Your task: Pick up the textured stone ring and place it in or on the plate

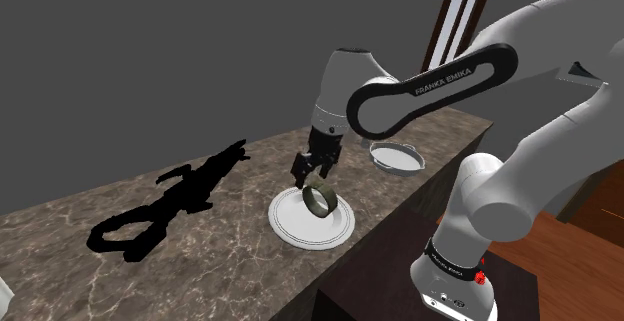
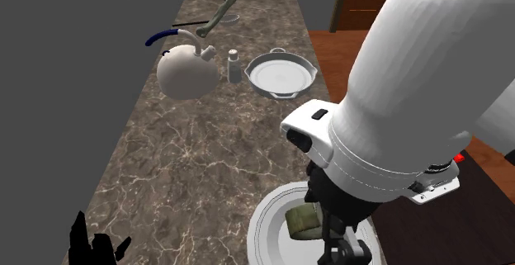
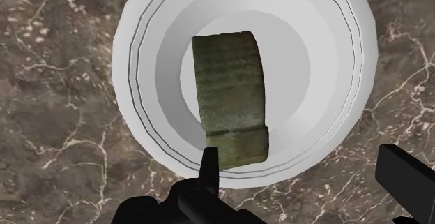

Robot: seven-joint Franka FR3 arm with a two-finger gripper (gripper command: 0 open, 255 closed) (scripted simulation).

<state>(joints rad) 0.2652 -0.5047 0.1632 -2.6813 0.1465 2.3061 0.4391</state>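
Note:
A grey-green textured ring point(image 3: 232, 97) stands on edge in the white plate point(image 3: 139, 83), and one side of it touches one fingertip point(image 3: 209, 165) of the gripper. My black gripper point(image 3: 310, 177) is open just above the plate, its other finger well clear of the ring. In the shoulder view the ring point(image 1: 320, 198) leans over the plate point(image 1: 290, 225), right under the gripper point(image 1: 314, 172). The second exterior view shows the ring point(image 2: 304, 220) on the plate point(image 2: 266, 232), partly behind the gripper point(image 2: 337, 237) and the white arm.
A white two-handled pan point(image 1: 395, 157) point(image 2: 282, 75) sits further along the marble counter. Beyond it are a small shaker point(image 2: 234, 65), a white kettle point(image 2: 188, 73) and a grey-green tool point(image 2: 219, 14). A black jagged shape point(image 1: 170, 204) lies on the counter. The counter edge point(image 1: 400, 209) runs near the stand.

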